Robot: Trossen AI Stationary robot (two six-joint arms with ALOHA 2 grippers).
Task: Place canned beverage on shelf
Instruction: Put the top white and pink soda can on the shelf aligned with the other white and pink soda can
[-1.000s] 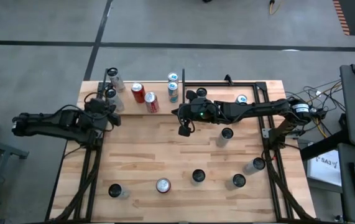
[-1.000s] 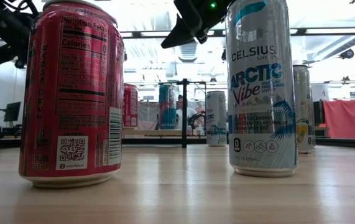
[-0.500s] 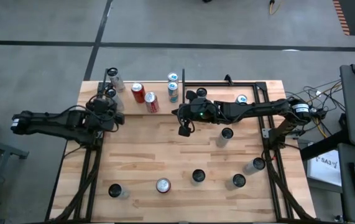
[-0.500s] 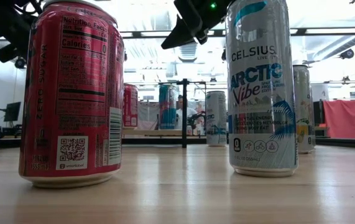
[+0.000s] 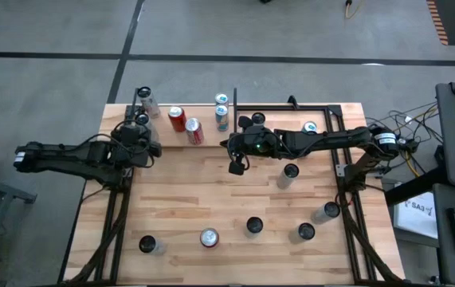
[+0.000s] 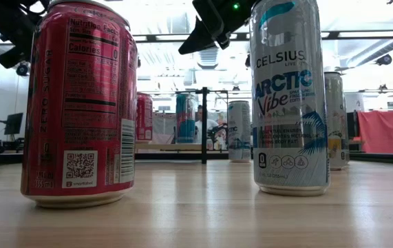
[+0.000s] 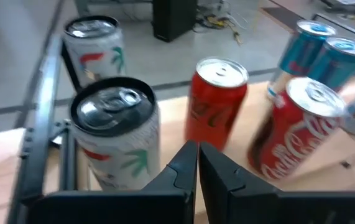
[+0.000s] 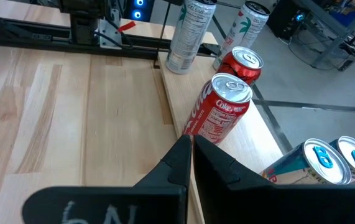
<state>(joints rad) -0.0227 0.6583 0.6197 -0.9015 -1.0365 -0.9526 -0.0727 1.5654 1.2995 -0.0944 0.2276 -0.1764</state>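
Note:
The shelf (image 5: 205, 137) is a pale plywood panel at the table's far left, with thin black rods (image 5: 235, 97) at its corners. On it stand two white cans (image 7: 116, 134), two red cans (image 7: 217, 102) and two teal cans (image 7: 323, 53). My left gripper (image 5: 149, 147) is shut and hangs by the shelf's left end, its tips (image 7: 197, 152) between the nearer white can and a red can, touching neither. My right gripper (image 5: 236, 166) hovers shut over the table just near the shelf's right end, with a red can (image 8: 219, 113) ahead of its tips (image 8: 191, 149).
Several more cans stand loose on the table, among them a red one (image 6: 79, 103) and a Celsius can (image 6: 289, 96) close to the low camera, others at the right (image 5: 291, 171) and near edge (image 5: 209, 237). A bare black frame (image 5: 331, 119) borders the far right.
My left gripper has edged toward the white cans at the shelf's left end and tipped a little, staying shut.

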